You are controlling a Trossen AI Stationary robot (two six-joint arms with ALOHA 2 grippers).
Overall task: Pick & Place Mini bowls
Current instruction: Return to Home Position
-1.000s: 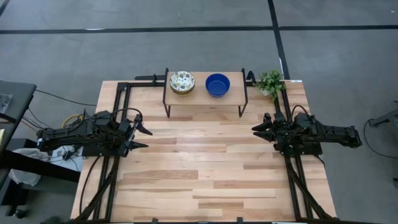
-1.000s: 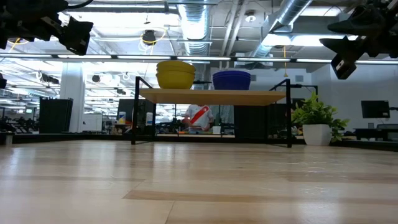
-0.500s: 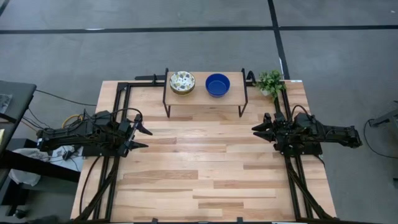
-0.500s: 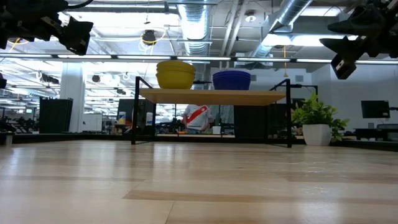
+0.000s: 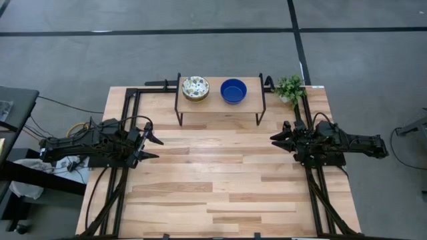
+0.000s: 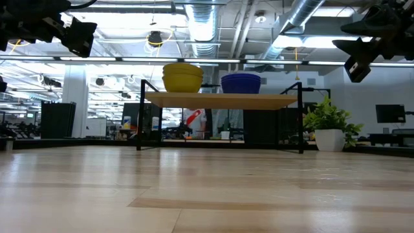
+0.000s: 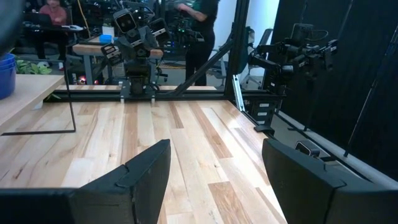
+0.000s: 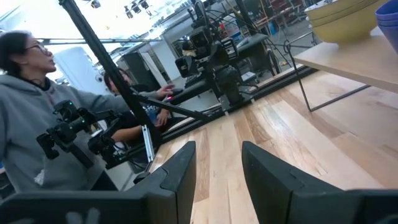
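On top of the small wooden shelf (image 5: 215, 107) at the far edge of the desk (image 5: 220, 180), the mini bowls sit in two nested stacks, side by side but not touching. The floral stack (image 5: 195, 88) shows a cream inside with speckled multicolour flowers from above, and plain yellow outsides in the low view. To its right is the blue stack (image 5: 233, 91), glossy solid blue inside and out. A potted plant (image 5: 290, 88) in a white pot stands just past the shelf's right end. The left end effector (image 5: 157, 149) hangs above the desk's left side, fingers spread wide and holding nothing. The right end effector (image 5: 273, 143) hangs above the right side, fingers parted and likewise empty. Both are well away from the shelf.
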